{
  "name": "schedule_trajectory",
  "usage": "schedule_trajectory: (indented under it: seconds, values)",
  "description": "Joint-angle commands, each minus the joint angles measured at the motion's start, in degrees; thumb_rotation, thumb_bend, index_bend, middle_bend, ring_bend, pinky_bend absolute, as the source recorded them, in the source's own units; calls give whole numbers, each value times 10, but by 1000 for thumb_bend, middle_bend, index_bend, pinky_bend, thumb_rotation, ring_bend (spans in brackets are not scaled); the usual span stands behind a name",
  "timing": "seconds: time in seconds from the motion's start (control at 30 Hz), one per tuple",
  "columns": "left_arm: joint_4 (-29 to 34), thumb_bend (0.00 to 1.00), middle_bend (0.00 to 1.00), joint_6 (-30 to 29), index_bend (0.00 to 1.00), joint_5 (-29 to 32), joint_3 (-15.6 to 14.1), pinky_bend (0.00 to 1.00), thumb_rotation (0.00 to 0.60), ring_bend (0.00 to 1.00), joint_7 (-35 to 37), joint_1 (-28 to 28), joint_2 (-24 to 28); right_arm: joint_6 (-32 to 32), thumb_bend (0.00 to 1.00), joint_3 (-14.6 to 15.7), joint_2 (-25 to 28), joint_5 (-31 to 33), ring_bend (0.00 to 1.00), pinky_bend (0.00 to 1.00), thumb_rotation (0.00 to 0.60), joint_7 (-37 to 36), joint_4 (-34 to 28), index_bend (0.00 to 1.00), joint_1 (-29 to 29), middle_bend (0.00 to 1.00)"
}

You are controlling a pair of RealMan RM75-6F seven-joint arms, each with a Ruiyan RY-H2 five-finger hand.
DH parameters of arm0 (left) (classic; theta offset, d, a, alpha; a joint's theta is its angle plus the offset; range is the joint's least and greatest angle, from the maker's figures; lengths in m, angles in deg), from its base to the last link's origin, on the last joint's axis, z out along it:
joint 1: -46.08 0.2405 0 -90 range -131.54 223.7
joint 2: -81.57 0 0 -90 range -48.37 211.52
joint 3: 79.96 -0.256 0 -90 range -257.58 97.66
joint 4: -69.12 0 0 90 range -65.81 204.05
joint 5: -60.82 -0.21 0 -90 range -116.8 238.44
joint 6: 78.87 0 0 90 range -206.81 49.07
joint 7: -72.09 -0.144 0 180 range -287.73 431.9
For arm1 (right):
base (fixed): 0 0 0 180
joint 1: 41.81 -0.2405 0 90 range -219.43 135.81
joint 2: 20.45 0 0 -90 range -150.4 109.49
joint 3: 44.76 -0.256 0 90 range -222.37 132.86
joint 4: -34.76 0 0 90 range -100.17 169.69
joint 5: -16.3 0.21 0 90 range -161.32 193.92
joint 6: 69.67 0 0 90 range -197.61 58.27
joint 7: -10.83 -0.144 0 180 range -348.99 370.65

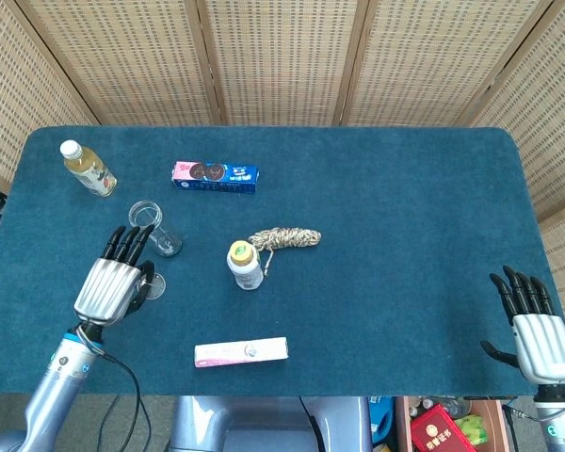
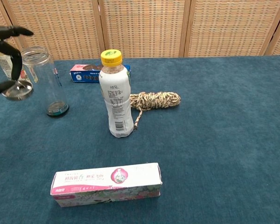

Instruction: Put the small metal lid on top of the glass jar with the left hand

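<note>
Table (image 1: 405, 188): blue cloth, wicker screens (image 1: 282, 56) behind. Left hand (image 1: 108, 282) pinches small metal lid (image 2: 17, 89), glass jar (image 2: 44, 79) just beyond fingertips. Right hand (image 1: 532, 325) spread, holding nothing.

Pink box (image 2: 106, 184): Chinese print, too small to read. White bottle (image 2: 115, 93) label: unreadable.

- I see my left hand (image 1: 111, 282) close beside the glass jar (image 2: 45, 79); the jar mouth stands open.
- The white bottle (image 2: 115, 95) and rope (image 2: 154, 100) stand to the right of the jar, with bare cloth between.
- The juice bottle (image 1: 88, 169) stands behind the jar.
</note>
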Motion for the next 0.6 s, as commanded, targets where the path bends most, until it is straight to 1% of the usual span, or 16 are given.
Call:
schedule_trajectory:
  seconds: [0.03, 0.2, 0.3, 0.4, 0.6]
  values:
    - [44, 464, 0, 5, 588, 23, 36, 0, 600, 0, 12, -13, 48, 1, 99, 0, 0, 0, 0, 0, 600, 1, 0, 41, -1, 0]
    - [70, 464, 0, 36, 590, 77, 78, 0, 600, 0, 37, -38, 97, 3, 99, 2, -1, -1, 0, 0, 600, 1, 1, 41, -1, 0]
    - [69, 465, 0, 56, 592, 116, 103, 0, 600, 0, 35, -59, 123, 4, 99, 1, -1, 1, 0, 0, 600, 1, 1, 41, -1, 0]
    - [66, 465, 0, 71, 593, 156, 116, 0, 600, 0, 27, -77, 138, 7, 99, 1, -2, 2, 0, 0, 600, 1, 2, 41, -3, 0]
    - [44, 465, 0, 94, 594, 222, 129, 0, 600, 0, 17, -107, 147, 13, 99, 2, -4, 5, 0, 0, 600, 6, 3, 41, -5, 0]
